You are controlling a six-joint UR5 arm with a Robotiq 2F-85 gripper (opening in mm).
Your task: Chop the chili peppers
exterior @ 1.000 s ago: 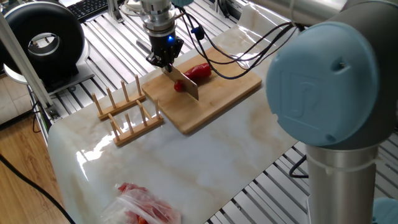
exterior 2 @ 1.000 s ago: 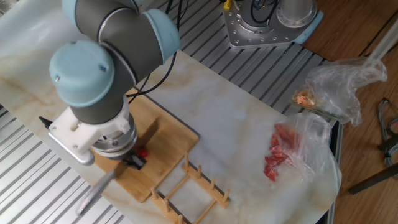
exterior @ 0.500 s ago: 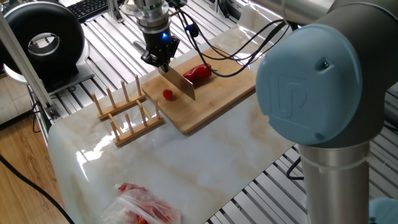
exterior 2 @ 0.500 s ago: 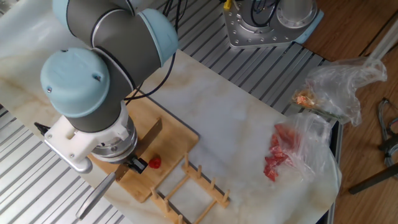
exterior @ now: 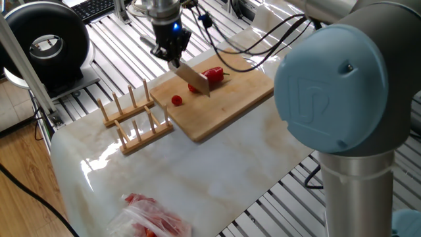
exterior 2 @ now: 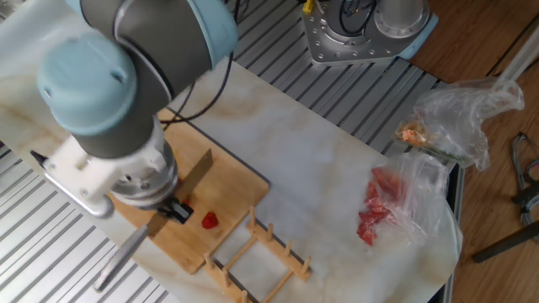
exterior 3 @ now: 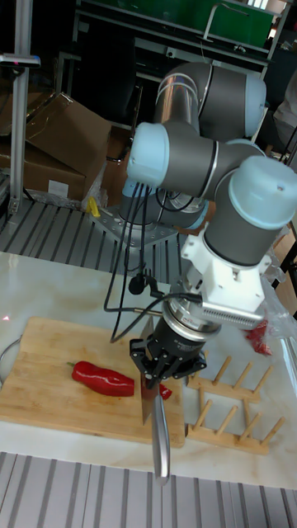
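Lying at the near edge of the marble table, a clear plastic bag is holding red pieces, cut off by the frame bottom in one fixed view; in the other fixed view the same bag is showing its red contents in full beside a second crumpled bag with something orange inside, hard to identify. Farther in, an empty wooden rack is standing just beside the left corner of the cutting board. On the board, a small cut red chunk is sitting alone near that corner, apart from the blade. Beyond it, the knife is hanging tilted above the board, its blade crossing in front of the chili pepper and hiding part of the pepper's middle. The tall fixed view is showing the pepper lying lengthwise mid-board with the blade just off its cut end, stem pointing away from the blade. At the far edge, the gripper is pinching the knife blade at its spine, fingers closed on it; the pepper is lying just below and beside the gripper, not between the fingers. In the other fixed view the wrist is covering the main pepper; only the chunk is showing.
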